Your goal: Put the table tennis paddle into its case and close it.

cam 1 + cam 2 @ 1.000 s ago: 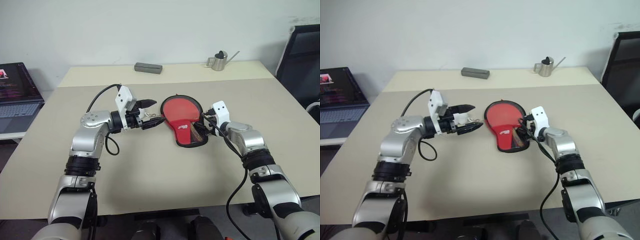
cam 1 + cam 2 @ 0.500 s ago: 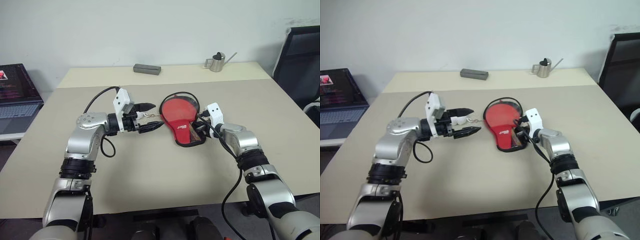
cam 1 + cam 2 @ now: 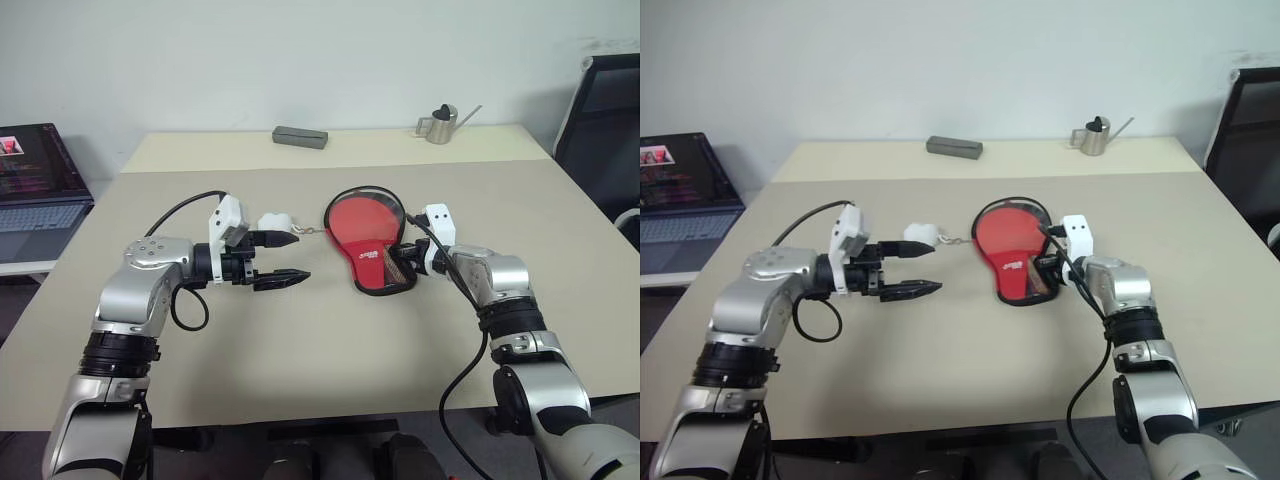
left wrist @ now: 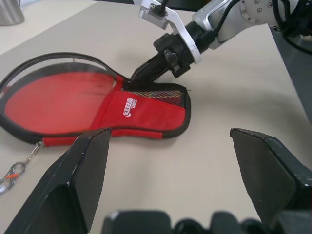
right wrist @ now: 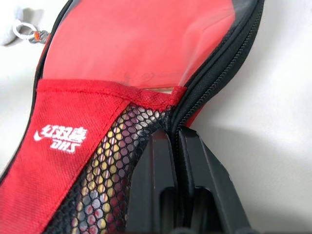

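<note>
The black and red case (image 3: 362,232) lies flat mid-table, its narrow mesh end (image 5: 112,161) toward my right arm. The paddle's red face (image 5: 146,39) shows inside it, and the handle is faintly visible through the mesh. My right gripper (image 3: 405,256) is shut on the zip edge of the case at the handle end (image 5: 174,141). The white pompom (image 3: 275,222) rests on the table left of the case, joined to it by a thin chain. My left gripper (image 3: 300,256) hovers open and empty, pointing at the case from the left, the pompom just beyond its far finger.
A grey rectangular box (image 3: 299,136) and a small metal watering can (image 3: 437,124) stand near the table's far edge. A laptop (image 3: 35,190) sits on a side desk at left. A black chair (image 3: 600,110) stands at the right.
My left gripper drew back to the left, away from the case, leaving the pompom on the table. My right gripper kept hold of the case's edge.
</note>
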Controlling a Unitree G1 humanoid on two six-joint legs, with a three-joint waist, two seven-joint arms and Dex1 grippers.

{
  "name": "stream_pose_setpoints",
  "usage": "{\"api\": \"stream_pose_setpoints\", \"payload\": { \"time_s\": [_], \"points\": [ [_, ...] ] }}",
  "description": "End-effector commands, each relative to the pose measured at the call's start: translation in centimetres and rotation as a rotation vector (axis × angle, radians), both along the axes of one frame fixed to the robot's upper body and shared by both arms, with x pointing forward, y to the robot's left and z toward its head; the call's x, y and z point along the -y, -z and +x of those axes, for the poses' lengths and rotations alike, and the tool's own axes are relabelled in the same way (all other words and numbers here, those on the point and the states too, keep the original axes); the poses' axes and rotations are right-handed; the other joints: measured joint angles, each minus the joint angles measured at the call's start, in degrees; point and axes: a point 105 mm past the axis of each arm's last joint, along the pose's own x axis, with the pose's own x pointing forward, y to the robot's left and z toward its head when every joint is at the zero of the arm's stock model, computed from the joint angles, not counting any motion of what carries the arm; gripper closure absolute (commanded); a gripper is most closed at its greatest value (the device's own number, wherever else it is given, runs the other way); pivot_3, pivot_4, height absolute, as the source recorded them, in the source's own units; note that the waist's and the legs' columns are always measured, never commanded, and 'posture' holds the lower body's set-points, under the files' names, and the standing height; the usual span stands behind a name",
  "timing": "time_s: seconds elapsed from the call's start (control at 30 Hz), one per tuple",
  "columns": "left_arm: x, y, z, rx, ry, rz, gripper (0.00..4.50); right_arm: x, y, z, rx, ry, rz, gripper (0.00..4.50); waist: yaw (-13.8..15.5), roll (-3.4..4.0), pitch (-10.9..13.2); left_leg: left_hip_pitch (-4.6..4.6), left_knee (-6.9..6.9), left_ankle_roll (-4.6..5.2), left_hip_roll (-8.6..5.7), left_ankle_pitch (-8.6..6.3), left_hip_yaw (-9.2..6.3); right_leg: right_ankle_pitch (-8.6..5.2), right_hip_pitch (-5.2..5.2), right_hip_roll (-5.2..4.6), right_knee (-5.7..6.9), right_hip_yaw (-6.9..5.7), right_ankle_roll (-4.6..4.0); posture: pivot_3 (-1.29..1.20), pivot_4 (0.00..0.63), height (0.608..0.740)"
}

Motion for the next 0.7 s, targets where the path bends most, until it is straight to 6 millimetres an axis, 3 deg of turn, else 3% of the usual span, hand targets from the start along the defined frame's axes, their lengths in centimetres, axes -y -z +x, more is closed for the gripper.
{"api": "stream_pose_setpoints", "payload": {
  "time_s": [0.03, 0.53, 0.7],
  "points": [
    [0.3, -1.3, -1.1, 0.029, 0.042, -0.014, 0.23, 0.5, -0.8, -0.6, -0.012, 0.027, 0.030, 4.49, 0.09, 0.00, 0.00, -0.10, 0.02, 0.00, 0.00, 0.00, 0.00, 0.00, -0.09, -0.01, 0.00, 0.00, 0.00, 0.00, 0.150, 0.740],
    [2.2, -1.0, -4.2, -0.066, 0.190, -0.026, 0.23, 0.8, -0.2, -4.3, -0.152, 0.124, 0.135, 4.49, 0.62, 0.01, 0.01, -0.41, 0.00, 0.00, 0.01, 0.00, 0.02, 0.00, -0.40, -0.02, 0.00, 0.01, -0.01, 0.00, 0.150, 0.740],
    [2.8, -0.6, -5.6, -0.092, 0.254, -0.015, 0.23, 2.0, 1.4, -6.2, -0.212, 0.159, 0.109, 4.49, 0.77, 0.01, 0.00, -0.41, -0.01, 0.00, 0.01, 0.00, 0.02, -0.01, -0.39, -0.02, -0.02, 0.00, -0.01, 0.00, 0.150, 0.740]
  ]
}}
